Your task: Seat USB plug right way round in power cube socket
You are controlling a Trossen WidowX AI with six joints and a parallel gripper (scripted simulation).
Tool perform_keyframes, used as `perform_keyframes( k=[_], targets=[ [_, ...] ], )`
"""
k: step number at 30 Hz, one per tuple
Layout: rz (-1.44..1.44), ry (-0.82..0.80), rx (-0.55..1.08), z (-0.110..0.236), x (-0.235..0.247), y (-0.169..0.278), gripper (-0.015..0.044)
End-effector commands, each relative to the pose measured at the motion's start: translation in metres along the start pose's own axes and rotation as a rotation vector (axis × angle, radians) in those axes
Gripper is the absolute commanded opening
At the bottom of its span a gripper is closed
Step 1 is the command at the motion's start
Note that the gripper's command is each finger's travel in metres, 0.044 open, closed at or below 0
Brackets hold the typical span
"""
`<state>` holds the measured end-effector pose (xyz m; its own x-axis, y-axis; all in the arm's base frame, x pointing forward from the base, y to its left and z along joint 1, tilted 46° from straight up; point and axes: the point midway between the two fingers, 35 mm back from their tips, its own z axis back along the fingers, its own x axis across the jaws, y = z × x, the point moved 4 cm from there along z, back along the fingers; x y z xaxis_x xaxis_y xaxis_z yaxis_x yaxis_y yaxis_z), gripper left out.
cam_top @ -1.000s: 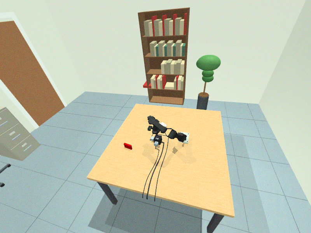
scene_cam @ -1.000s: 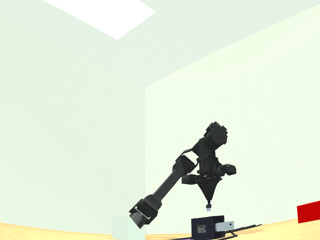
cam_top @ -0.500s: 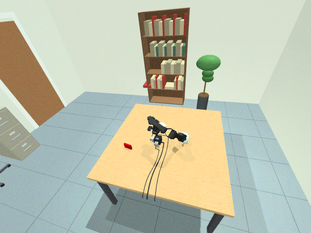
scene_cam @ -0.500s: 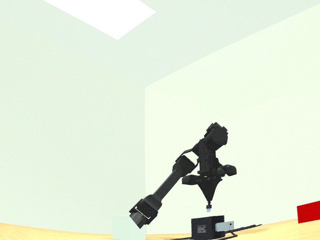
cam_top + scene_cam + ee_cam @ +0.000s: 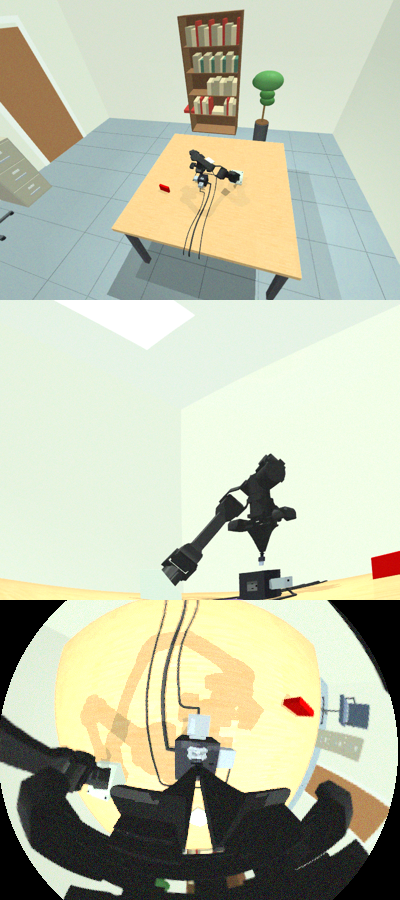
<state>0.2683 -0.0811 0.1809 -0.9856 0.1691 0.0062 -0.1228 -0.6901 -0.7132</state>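
The black power cube [image 5: 258, 584] [image 5: 201, 181] [image 5: 196, 758] stands on the wooden table [image 5: 252, 226]. My gripper [image 5: 261, 555] [image 5: 198, 770] points straight down, right above the cube. It is shut on the small pale USB plug [image 5: 261, 562], which hangs a short way above the cube's top, clear of the socket. In the wrist view the fingers cover the plug, and the top socket [image 5: 196, 752] shows just beyond the fingertips. A grey plug [image 5: 281, 582] [image 5: 227, 760] sticks out of one side of the cube, and another grey plug [image 5: 199, 726] sticks out of a second side.
Black cables [image 5: 197, 222] [image 5: 167, 664] run from the cube to the table's front edge. A red block [image 5: 164, 187] [image 5: 386, 564] [image 5: 298, 706] lies to the left. The arm's base [image 5: 237, 178] sits to the right of the cube. A flat white piece lies behind the arm.
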Motion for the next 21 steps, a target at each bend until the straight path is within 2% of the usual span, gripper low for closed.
perform_keyframes(
  k=[1, 21],
  targets=[
    [-0.003, 0.004, -0.004, -0.0006, -0.0005, -0.0009, 0.0],
    [0.0, 0.004, -0.004, -0.003, -0.0006, -0.0034, 0.0]
  ],
)
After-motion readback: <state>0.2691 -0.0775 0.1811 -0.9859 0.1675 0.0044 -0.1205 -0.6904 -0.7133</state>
